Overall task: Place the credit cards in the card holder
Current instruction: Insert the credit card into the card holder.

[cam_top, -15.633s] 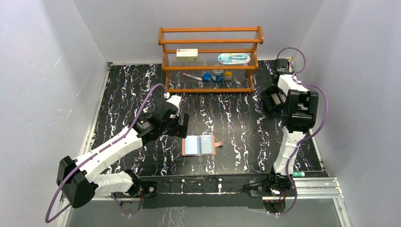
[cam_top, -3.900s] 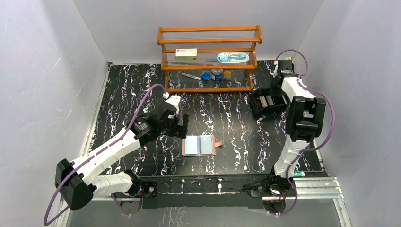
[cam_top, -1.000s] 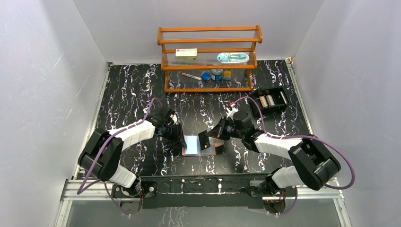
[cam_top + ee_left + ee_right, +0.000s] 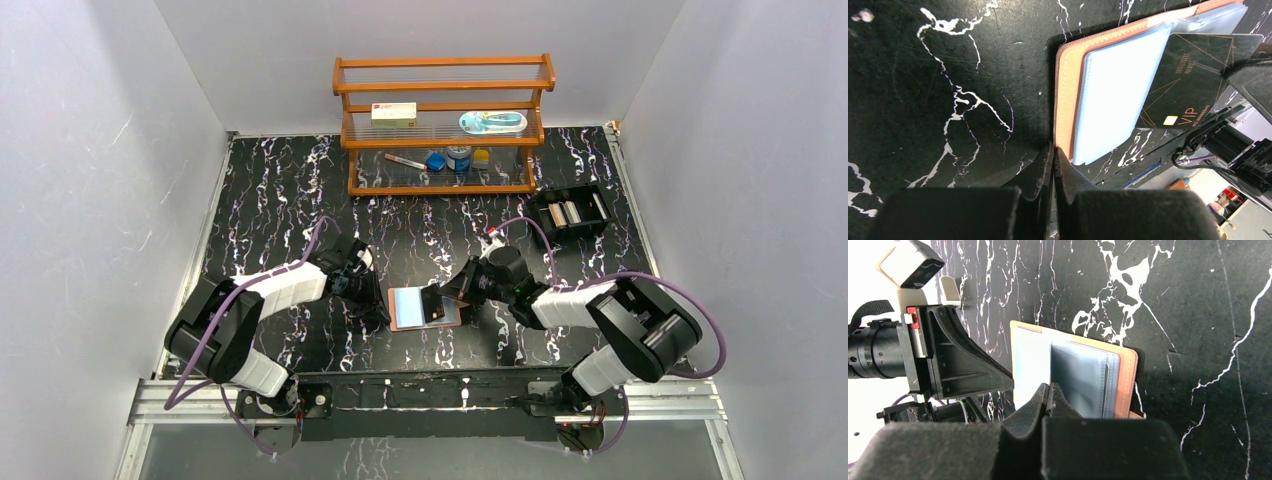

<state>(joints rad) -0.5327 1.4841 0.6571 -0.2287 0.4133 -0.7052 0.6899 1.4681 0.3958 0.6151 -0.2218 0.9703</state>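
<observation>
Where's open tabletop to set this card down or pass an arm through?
Widest bare stretch: the black marbled tabletop far-left, between the wooden shelf rack and the left wall. A narrower strip runs between rack and tan leather card holder. Crowded at the holder, where left gripper and right gripper, holding the black card, meet.

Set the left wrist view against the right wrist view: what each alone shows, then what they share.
Left wrist only: the face of the black card, with a gold chip and VIP lettering, over the sleeves of the card holder. Right wrist only: the left gripper from the side, its tip at the holder's edge; here the card in the right gripper shows merely edge-on. Both: the open card holder with its bluish sleeves on the black marbled table.
</observation>
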